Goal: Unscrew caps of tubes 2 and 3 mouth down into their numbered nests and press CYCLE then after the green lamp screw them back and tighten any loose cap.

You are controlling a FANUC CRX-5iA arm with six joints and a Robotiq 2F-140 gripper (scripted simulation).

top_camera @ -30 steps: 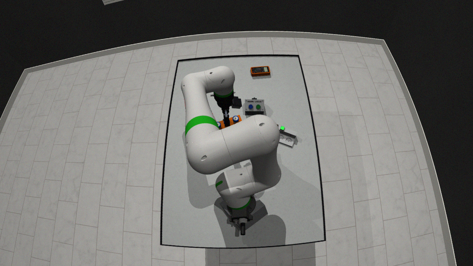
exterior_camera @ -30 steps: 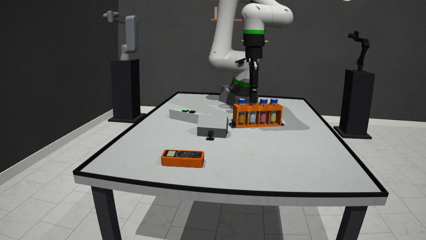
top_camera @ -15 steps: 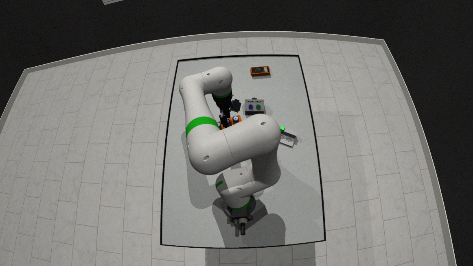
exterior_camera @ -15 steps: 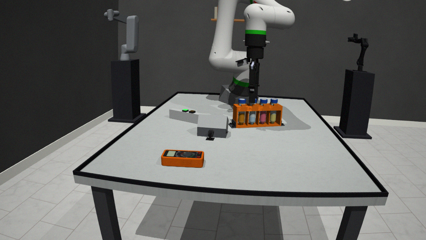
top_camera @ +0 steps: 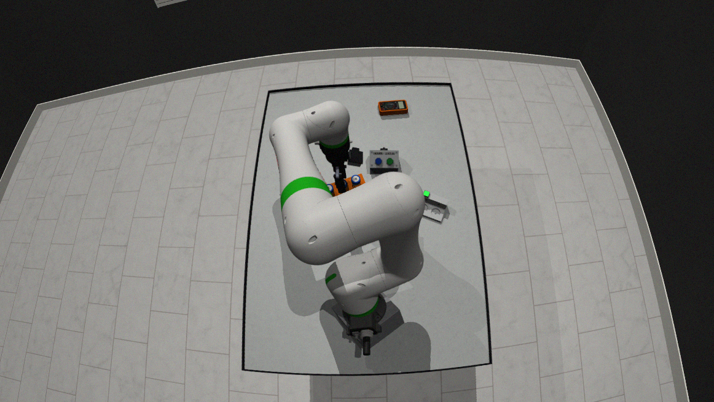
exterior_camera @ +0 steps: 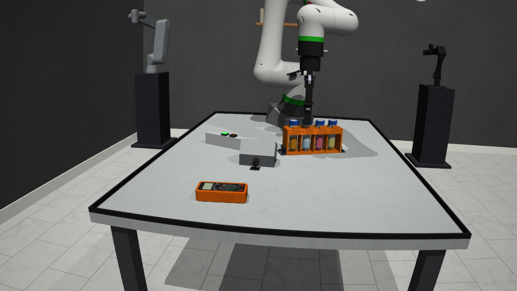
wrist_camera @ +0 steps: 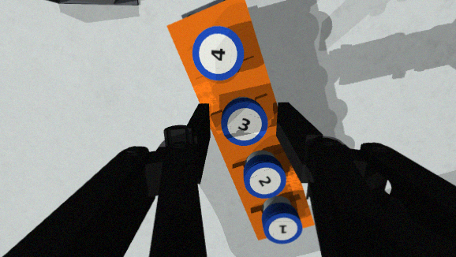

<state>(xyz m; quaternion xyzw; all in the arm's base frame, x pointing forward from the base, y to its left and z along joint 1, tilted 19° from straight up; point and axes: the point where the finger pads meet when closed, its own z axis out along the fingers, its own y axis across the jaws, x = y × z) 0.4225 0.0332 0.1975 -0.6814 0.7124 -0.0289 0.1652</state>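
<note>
The orange decapping station (wrist_camera: 241, 118) holds four tubes with blue-rimmed white caps numbered 4 (wrist_camera: 218, 53), 3 (wrist_camera: 244, 122), 2 (wrist_camera: 264, 180) and 1 (wrist_camera: 282, 226); all four caps sit on their tubes. My gripper (wrist_camera: 243, 120) points straight down over the station, with one finger on each side of cap 3. The fingers are open, and a small gap shows between each fingertip and the cap. In the exterior view the gripper (exterior_camera: 307, 117) hides cap 3 in the rack (exterior_camera: 312, 139). The green lamp (top_camera: 426, 193) on the cap tray (top_camera: 435, 208) is lit.
The grey key housing (top_camera: 384, 161) with the blue and green keys stands beside the station; both keys look unlit. An orange multimeter (exterior_camera: 221, 191) lies nearer the table's far end from the base. My own arm hides part of the station and tray in the top view.
</note>
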